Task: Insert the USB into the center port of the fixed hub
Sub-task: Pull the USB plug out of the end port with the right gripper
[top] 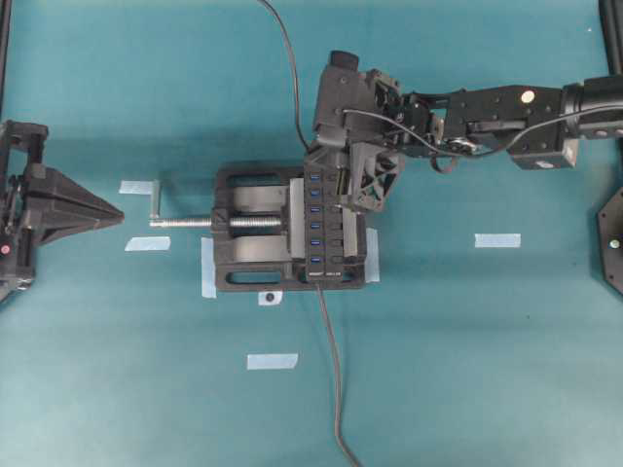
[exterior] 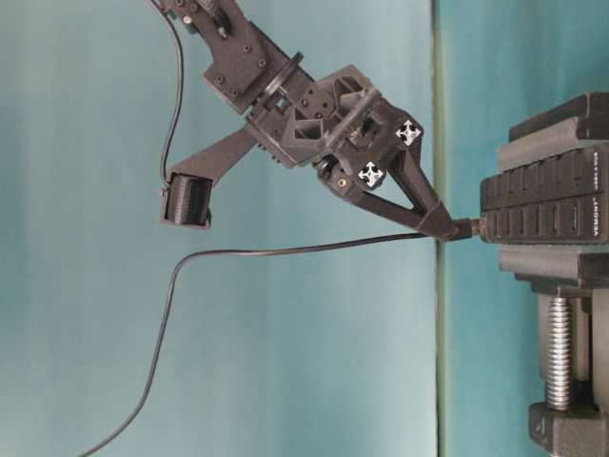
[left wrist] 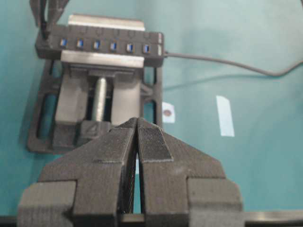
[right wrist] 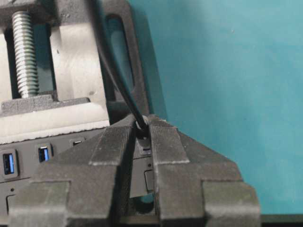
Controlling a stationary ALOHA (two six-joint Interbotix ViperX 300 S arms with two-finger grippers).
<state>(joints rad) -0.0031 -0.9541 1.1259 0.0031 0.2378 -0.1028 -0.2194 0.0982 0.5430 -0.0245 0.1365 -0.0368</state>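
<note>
Teal table [top: 467,370], vise [top: 248,255] clamping fixed hub [top: 321,229], right fingers [exterior: 440,225] pinching USB [exterior: 463,228], left fingers [left wrist: 137,142] closed, empty.

A black vise [top: 255,230] sat mid-table on the teal surface, its silver screw [top: 190,222] poking left. The fixed hub [top: 318,222] ran along the vise's right side, blue ports in a row. The right gripper [top: 343,180] reached in from the right over the hub's far end. The left gripper [top: 97,212] waited well apart, left.
</note>
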